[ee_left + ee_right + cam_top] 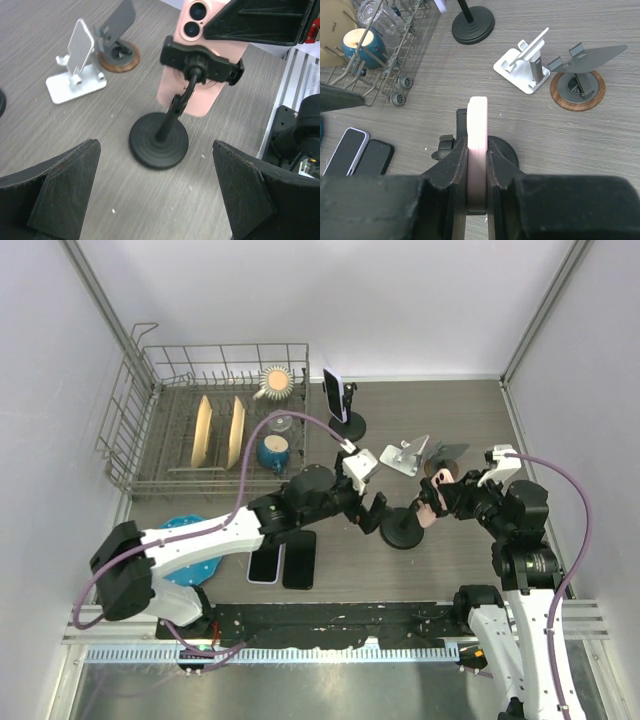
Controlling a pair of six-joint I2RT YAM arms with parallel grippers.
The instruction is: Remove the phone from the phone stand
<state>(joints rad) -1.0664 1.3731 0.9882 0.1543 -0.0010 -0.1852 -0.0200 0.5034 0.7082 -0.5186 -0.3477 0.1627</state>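
Pink phone [478,145]: upright and edge-on to your right wrist camera. It is pinched between your right fingers [452,172], closed with one pad flat on each face.

From the left wrist view, the phone's back and camera lenses face the left arm. The clamp [200,60] of the black phone stand [172,112] spans that back, with both clamp arms hooked round the phone's edges. The phone sits above the stand's round base [159,142], which rests flat on the worktop [420,580].

Your left fingers [60,200] are spread wide and hold nothing. They sit just left of the round base and apart from it, pointing at it, one finger to each side in the wrist view.

Beyond the round base stands a white stand [522,67]. Just right of it is a grey stand on a wooden disc [577,85].

Farther beyond the round base and to the left, a second black stand [352,426] carries a phone, next to the dish rack [220,346].

Left of the round base, a white-edged phone [265,565] and a dark phone [300,558] lie side by side, flat on the worktop. A blue plate [178,528] lies further left, partly under the left arm.
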